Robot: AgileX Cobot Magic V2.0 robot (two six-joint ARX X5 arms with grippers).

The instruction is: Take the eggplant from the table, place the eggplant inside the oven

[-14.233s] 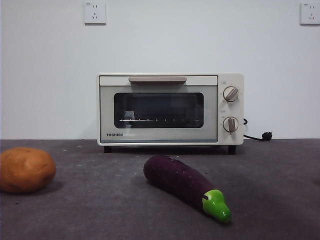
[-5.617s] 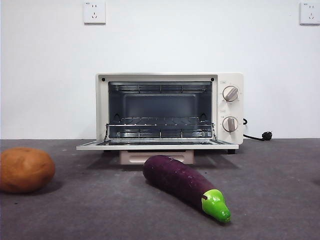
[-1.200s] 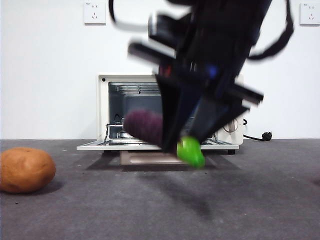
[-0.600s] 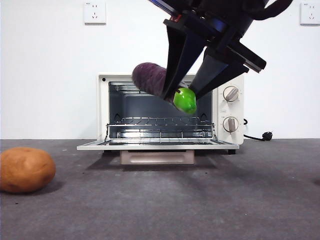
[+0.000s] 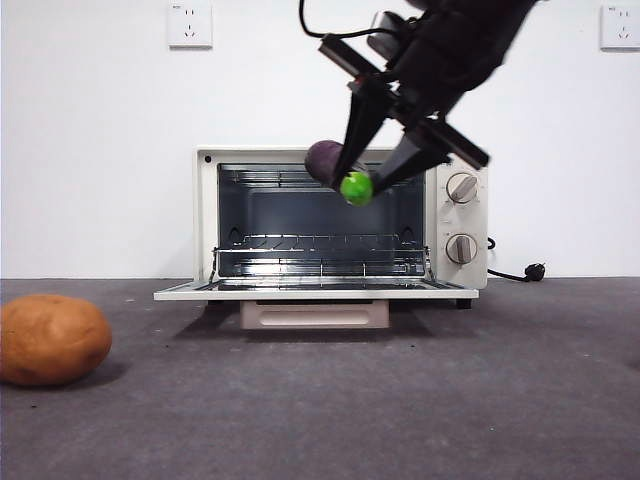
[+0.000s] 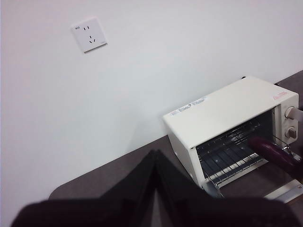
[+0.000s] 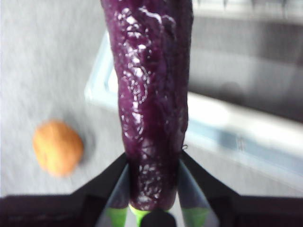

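Observation:
My right gripper (image 5: 361,181) is shut on the eggplant (image 5: 324,159), which hangs in the air in front of the upper part of the open oven (image 5: 455,214). Its green cap points toward the front camera and its purple body toward the oven cavity. In the right wrist view the glossy purple eggplant (image 7: 151,94) runs out from between the jaws of the right gripper (image 7: 154,160), above the lowered oven door (image 7: 227,127). The left wrist view shows the oven (image 6: 222,111) from high up, with the eggplant (image 6: 272,150) at its opening. My left gripper (image 6: 154,158) is shut and holds nothing.
An orange-brown potato (image 5: 52,339) lies on the dark grey table (image 5: 500,400) at the front left, also visible as the potato (image 7: 57,147) below the right wrist. The oven door (image 5: 315,293) lies flat open, with a wire rack inside. A power cord trails to the oven's right.
The right gripper has carried the eggplant up off the table and farther back toward the oven opening. The oven door, shut at first, stands open.

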